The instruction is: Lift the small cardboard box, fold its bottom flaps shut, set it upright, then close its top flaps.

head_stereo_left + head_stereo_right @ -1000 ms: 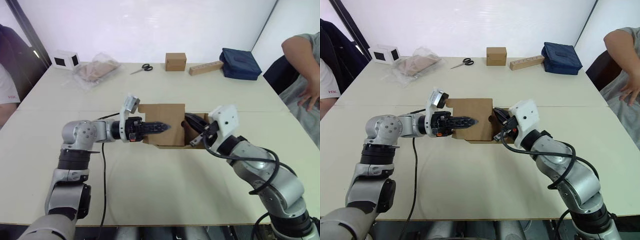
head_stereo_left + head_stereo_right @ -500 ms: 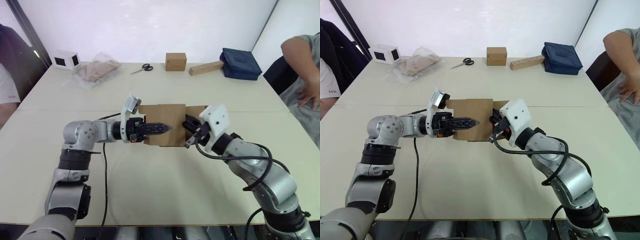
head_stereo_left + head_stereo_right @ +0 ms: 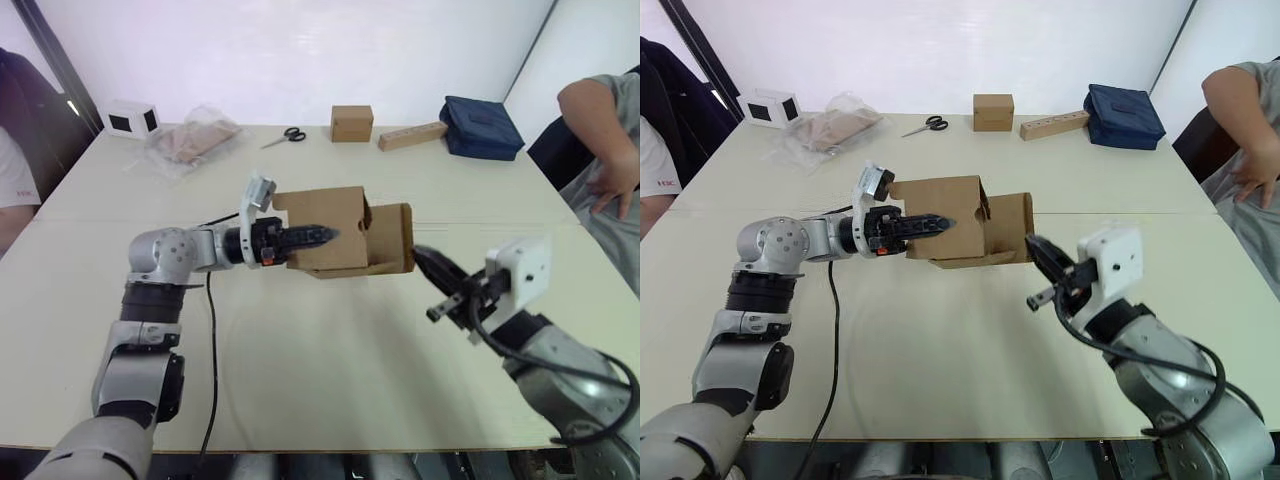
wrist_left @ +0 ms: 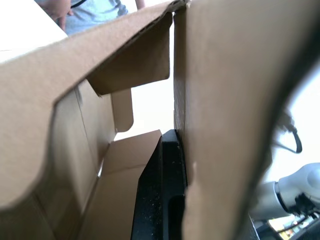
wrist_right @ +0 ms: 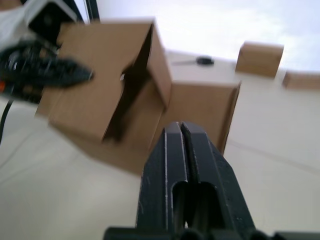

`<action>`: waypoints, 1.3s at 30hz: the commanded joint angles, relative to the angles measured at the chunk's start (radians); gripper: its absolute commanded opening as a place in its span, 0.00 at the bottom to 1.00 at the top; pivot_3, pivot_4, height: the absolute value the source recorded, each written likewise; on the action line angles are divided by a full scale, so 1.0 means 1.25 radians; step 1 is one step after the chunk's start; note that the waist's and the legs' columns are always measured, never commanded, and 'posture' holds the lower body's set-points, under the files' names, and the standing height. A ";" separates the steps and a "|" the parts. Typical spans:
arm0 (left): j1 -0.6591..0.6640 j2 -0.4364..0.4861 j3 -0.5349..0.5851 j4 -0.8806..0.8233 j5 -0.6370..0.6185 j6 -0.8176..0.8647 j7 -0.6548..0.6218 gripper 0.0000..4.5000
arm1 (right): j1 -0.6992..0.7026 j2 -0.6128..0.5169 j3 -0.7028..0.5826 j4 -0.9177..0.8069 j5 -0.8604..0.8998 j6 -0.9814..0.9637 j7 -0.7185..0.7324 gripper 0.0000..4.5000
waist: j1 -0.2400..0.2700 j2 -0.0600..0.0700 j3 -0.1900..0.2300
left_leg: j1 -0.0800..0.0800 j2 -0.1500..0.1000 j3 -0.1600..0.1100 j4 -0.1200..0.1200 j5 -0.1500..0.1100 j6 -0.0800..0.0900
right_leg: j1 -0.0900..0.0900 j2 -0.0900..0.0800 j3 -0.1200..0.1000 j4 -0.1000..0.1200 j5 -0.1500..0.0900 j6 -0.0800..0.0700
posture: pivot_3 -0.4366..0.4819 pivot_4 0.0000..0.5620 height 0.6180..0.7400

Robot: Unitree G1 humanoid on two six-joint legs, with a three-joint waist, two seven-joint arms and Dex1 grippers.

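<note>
Cream-white table [image 3: 300, 350] fills most of the head view, seam running across mid-frame, bright white wall behind, dark frame strip upper left. Person seated at right edge, bare arm and hand [image 3: 612, 185] off the table; another person's white sleeve [image 3: 12, 190] at left edge. Along the far side of the table: white box with black squares [image 3: 130, 118] upper left, clear plastic bag [image 3: 190, 140] beside it, scissors [image 3: 285, 136] top centre, brown cardboard cube [image 3: 351, 123] just right of them, wooden block [image 3: 412, 135], navy pouch [image 3: 480, 127] upper right. Black cable [image 3: 209, 340] hangs from the left arm across the table lower left. Small cardboard box [image 3: 335, 230] sits at frame centre, lifted clear of the table, tilted, flaps open on its right end, one flap sticking out toward the right. Left gripper [image 3: 305, 236] comes in from the left and is clamped on the box's near wall; wrist view shows one black finger [image 4: 160, 195] inside the carton with the wall pinched against it. Right gripper [image 3: 432, 268] is lower right of the box, apart from it, nothing held, fingers [image 5: 187, 170] pressed together with only a thin slit between them. Nothing lies between right gripper and the open flaps. Right wrist view shows the box's open end, scissors and cube behind.
</note>
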 commanded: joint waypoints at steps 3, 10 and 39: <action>-0.032 -0.008 0.027 -0.008 -0.020 0.000 0.004 0.01 | 0.052 0.018 0.064 -0.008 -0.047 -0.055 -0.006 0.00 | -0.001 0.000 0.000 | 0.001 0.000 0.001 0.000 0.000 0.000 | 0.000 0.000 0.001 0.000 0.000 0.000 | 0.48 0.27 1.00; -0.035 -0.013 0.029 -0.020 -0.033 0.020 0.010 0.01 | 0.046 0.027 0.118 0.032 -0.097 -0.101 -0.001 0.00 | 0.000 0.000 0.000 | 0.000 0.000 0.000 0.000 0.000 0.000 | 0.000 0.001 0.000 0.000 0.000 0.000 | 0.48 0.27 1.00; -0.022 0.004 0.057 -0.062 -0.069 0.057 0.054 0.01 | -0.083 0.015 -0.076 0.129 0.079 -0.107 0.063 0.00 | 0.001 0.000 0.000 | 0.000 0.000 -0.001 0.000 0.000 0.000 | 0.000 0.000 0.000 0.000 0.000 0.000 | 0.48 0.27 1.00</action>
